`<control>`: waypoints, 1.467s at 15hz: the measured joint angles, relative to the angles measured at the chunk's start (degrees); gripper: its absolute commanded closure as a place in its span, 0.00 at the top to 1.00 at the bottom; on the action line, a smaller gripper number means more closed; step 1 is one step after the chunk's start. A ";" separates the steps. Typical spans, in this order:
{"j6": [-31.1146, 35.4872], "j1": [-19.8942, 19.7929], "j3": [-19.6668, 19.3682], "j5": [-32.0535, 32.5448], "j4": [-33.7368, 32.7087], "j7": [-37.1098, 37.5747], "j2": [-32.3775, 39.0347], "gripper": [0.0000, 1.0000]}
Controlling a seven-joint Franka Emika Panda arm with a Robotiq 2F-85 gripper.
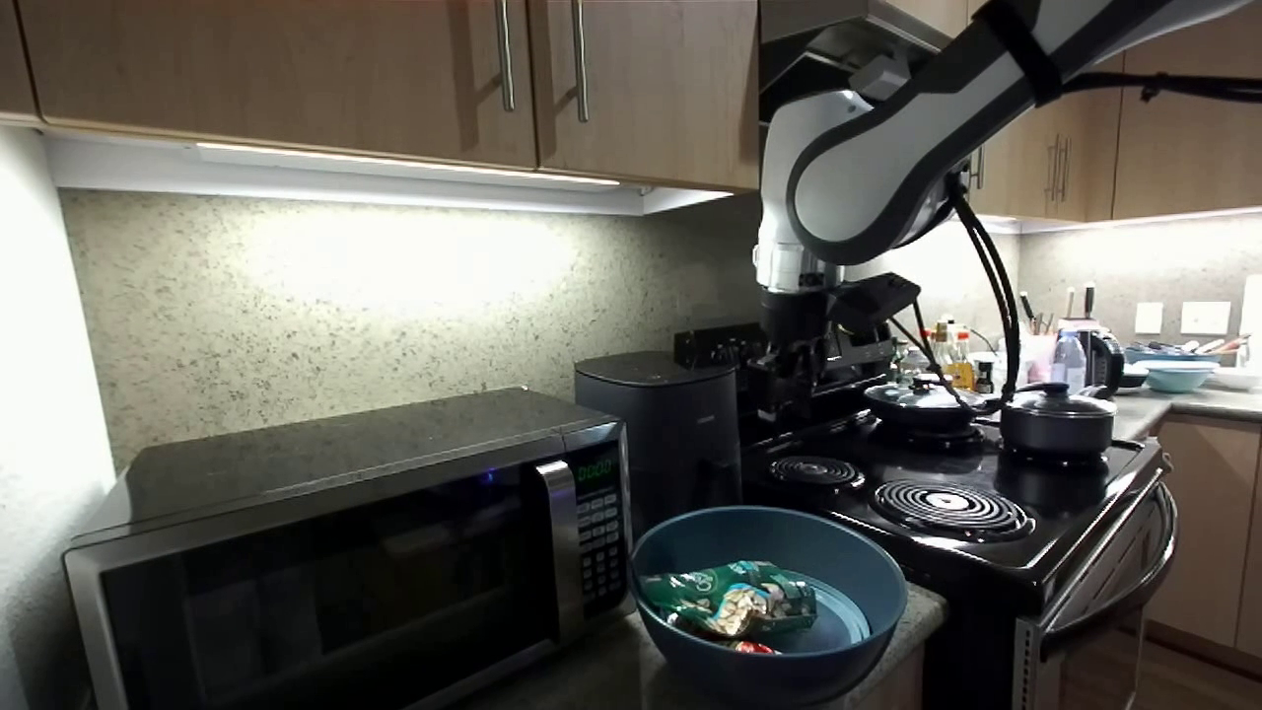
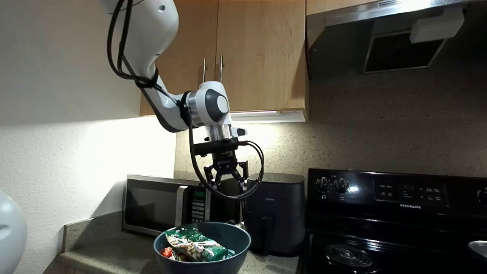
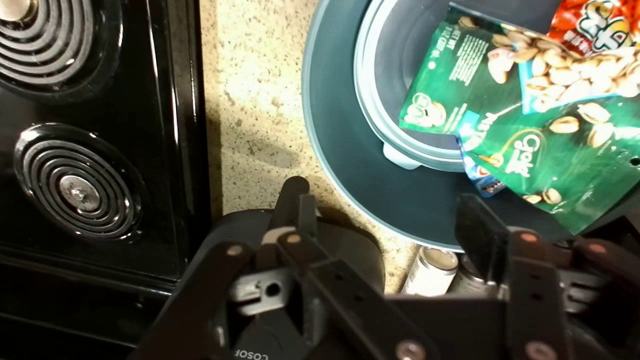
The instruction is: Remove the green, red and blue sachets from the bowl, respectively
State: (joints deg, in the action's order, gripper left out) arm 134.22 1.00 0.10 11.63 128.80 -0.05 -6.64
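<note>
Kitchen corner, speckled countertop (image 2: 110, 247), with a microwave (image 2: 152, 207) on the left, then a black air fryer (image 2: 283, 217), then the stove (image 2: 395, 222) over on the right. Big teal bowl (image 2: 230, 265) sits on the near side with a couple of cans (image 3: 432, 272) tucked just beside its far edge, and all three sachets are in there: green sachet (image 3: 555, 150) sprawled across the top, red sachet (image 3: 592, 27) partly covered by it, just a bit of the blue sachet (image 3: 481, 175) poking out underneath. Robot's hand (image 2: 228, 185) hangs above, well apart from the sachets, pointing down with its fingers (image 3: 481, 235) spread apart.
</note>
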 measured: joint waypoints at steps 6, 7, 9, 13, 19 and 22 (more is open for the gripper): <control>-4.33 2.52 1.59 -3.47 0.00 -4.73 1.58 1.00; -5.41 2.78 1.61 -5.39 0.01 -7.00 2.28 1.00; -6.91 2.90 1.56 -7.69 0.04 -11.33 4.01 1.00; -7.03 2.59 1.02 -7.66 0.06 -13.41 6.34 1.00; -7.00 3.00 1.85 -7.22 -0.42 -13.63 7.79 1.00; -7.00 3.84 3.55 -6.76 -1.80 -16.36 11.79 1.00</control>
State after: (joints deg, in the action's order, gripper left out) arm 127.21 4.83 3.65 4.87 127.00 -16.42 5.15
